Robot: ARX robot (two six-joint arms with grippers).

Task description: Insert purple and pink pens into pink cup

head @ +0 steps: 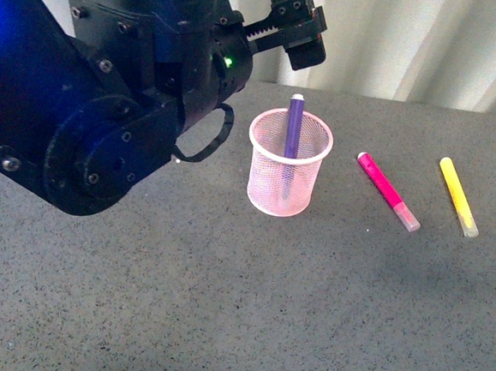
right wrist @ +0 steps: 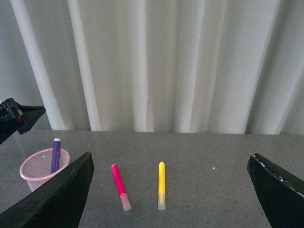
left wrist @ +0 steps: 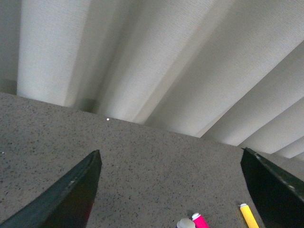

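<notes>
The pink cup [head: 269,191] stands on the grey table, and the purple pen [head: 294,125] leans upright inside it, its top poking above the rim. To the cup's right the pink pen [head: 388,190] lies flat on the table. My left gripper [head: 304,37] hovers open and empty above and behind the cup; its wrist view catches the purple pen's end [left wrist: 185,223] and the pink pen's tip [left wrist: 200,221] at the picture's edge. My right gripper [right wrist: 171,190] is open and empty, well back from the cup [right wrist: 33,173], purple pen [right wrist: 55,154] and pink pen [right wrist: 120,186].
A yellow marker [head: 458,196] lies right of the pink pen, also seen as the yellow marker [right wrist: 161,185] in the right wrist view. My left arm fills the left of the front view. White curtains hang behind the table's far edge.
</notes>
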